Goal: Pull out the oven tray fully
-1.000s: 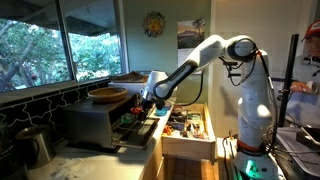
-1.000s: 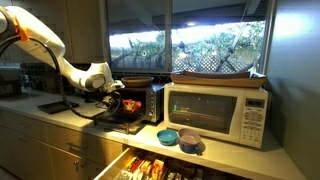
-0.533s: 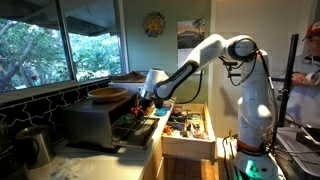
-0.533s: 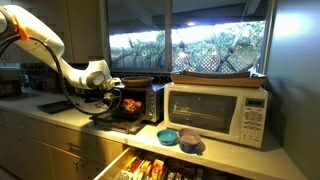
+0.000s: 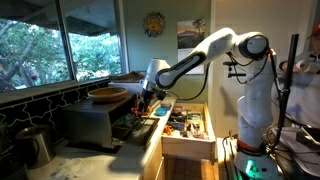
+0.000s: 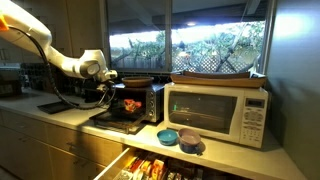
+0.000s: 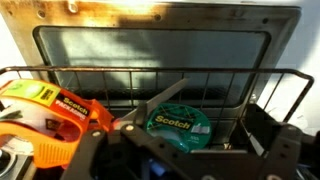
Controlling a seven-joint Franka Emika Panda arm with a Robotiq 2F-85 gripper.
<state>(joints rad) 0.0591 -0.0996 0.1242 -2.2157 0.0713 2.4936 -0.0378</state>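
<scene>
A pale kitchen counter point(image 6: 30, 113) runs beneath wide windows point(image 6: 190, 45). The black gripper point(image 7: 185, 150) holds its jaws apart over a green "Scotch" tape roll point(image 7: 177, 122), with an orange "Scotch" dispenser point(image 7: 50, 105) just outside them.

Wire rack point(image 7: 150, 72) obstructed by an orange tape dispenser point(image 7: 45, 110) and a green tape roll point(image 7: 175, 123), directly before the wide-set jaws of the gripper point(image 7: 180, 150). Open oven door point(image 7: 160, 45) beyond: unobstructed. Microwave point(image 6: 215, 110) closes one flank. Open drawer point(image 5: 185, 130) projects below the surface point(image 6: 60, 118).
</scene>
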